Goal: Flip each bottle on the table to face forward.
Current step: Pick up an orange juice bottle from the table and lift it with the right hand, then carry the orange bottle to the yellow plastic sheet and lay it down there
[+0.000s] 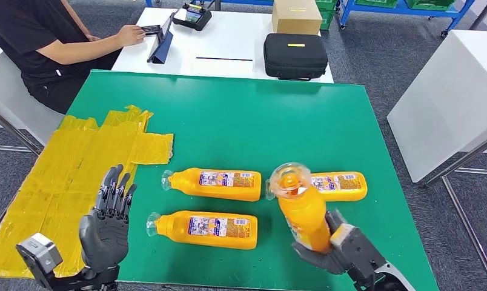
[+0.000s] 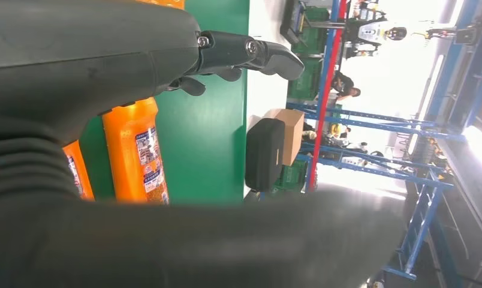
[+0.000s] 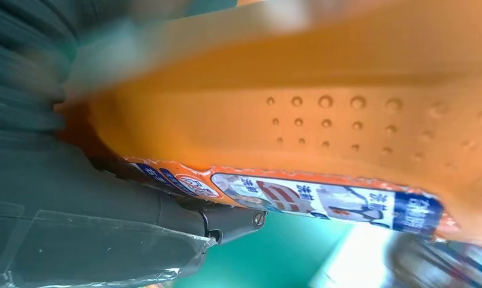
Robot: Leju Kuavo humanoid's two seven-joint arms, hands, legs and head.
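right now my right hand (image 1: 335,245) grips one orange bottle (image 1: 301,209) around its lower body and holds it lifted off the green counter (image 1: 241,115), tilted with its clear cap end toward the camera. in the right wrist view i see that held bottle (image 3: 322,114) pressed against the hand (image 3: 95,204), its dimpled side and a strip of label showing. three more orange bottles lie flat on the counter: the near bottle (image 1: 205,229) and the middle bottle (image 1: 215,183) lie side by side with labels up and caps pointing left, and the far right bottle (image 1: 341,185) lies just behind the lifted one, partly hidden by it. my left hand (image 1: 108,221) hovers over the counter's left edge, fingers spread and straight, holding nothing, beside a patch of yellow tape (image 1: 71,163). in the left wrist view the left hand's fingers (image 2: 250,51) stretch out above two lying bottles (image 2: 136,153). beyond the counter a person (image 1: 53,42) sits at a white table (image 1: 229,42) carrying a black case (image 1: 295,56) and a cardboard box (image 1: 297,15).
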